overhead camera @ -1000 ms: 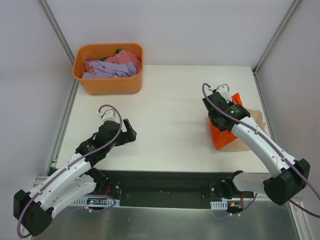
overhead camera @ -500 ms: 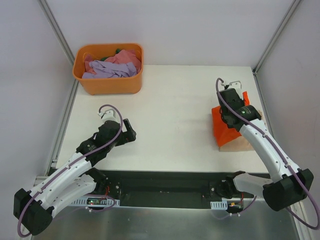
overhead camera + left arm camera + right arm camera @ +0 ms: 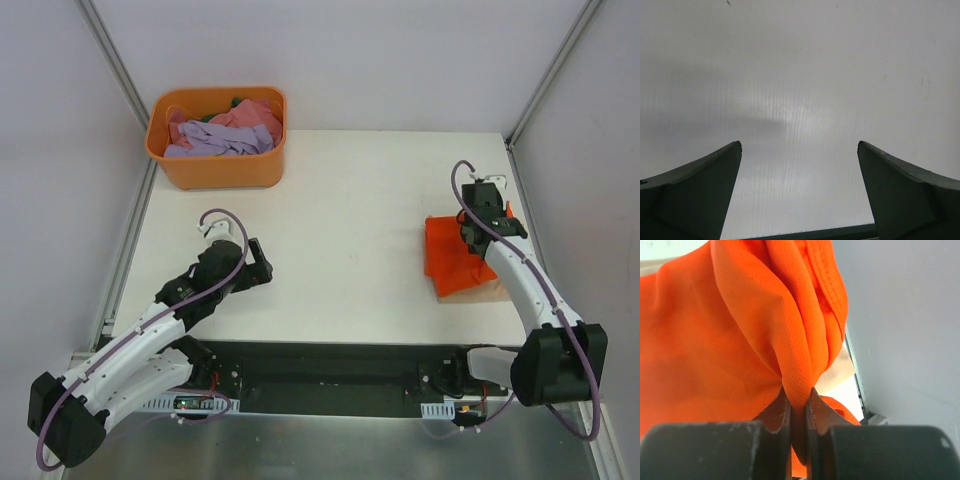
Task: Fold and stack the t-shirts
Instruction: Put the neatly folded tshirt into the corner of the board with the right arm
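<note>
**Orange t-shirt nipped by a fold in the right fingers; left fingers wide, holding nothing.**

The white worktop fills the gap between the left fingers, which stand wide apart. Well beyond them, the orange plastic tub holds a lilac t-shirt and a pink t-shirt in a loose heap. The orange t-shirt lies spread on the worktop, trailing away from the right fingers, which are closed narrow on a bunched fold at its edge. A tan t-shirt peeks out just past that fold, underneath. The fine mesh knit looks light, limp and slightly slippery, so a pinch through several layers at a hem or corner probably holds best. No brand, label or writing is readable.
</note>
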You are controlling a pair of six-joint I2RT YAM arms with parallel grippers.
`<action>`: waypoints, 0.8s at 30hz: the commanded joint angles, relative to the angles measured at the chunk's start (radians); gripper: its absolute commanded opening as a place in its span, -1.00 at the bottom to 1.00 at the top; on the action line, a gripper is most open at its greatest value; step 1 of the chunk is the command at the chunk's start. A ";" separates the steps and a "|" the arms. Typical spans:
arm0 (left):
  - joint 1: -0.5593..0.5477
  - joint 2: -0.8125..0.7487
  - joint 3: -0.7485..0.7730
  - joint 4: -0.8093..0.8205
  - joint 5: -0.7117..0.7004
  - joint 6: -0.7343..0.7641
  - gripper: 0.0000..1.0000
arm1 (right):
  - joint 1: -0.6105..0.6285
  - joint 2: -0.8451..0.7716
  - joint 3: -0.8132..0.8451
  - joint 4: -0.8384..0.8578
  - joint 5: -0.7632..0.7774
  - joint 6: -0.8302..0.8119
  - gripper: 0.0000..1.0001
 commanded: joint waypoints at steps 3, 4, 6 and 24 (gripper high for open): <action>0.012 0.006 0.001 -0.005 -0.033 -0.007 0.98 | -0.076 0.085 -0.004 0.128 -0.050 -0.021 -0.96; 0.014 0.005 0.001 -0.007 -0.035 -0.005 0.98 | -0.092 0.102 0.002 0.126 -0.056 -0.012 -0.93; 0.014 0.002 0.003 -0.008 -0.040 -0.003 0.98 | -0.115 0.133 0.010 0.126 -0.068 0.008 -0.86; 0.017 0.003 0.005 -0.010 -0.038 0.001 0.98 | -0.144 0.144 0.191 -0.098 -0.060 0.198 0.92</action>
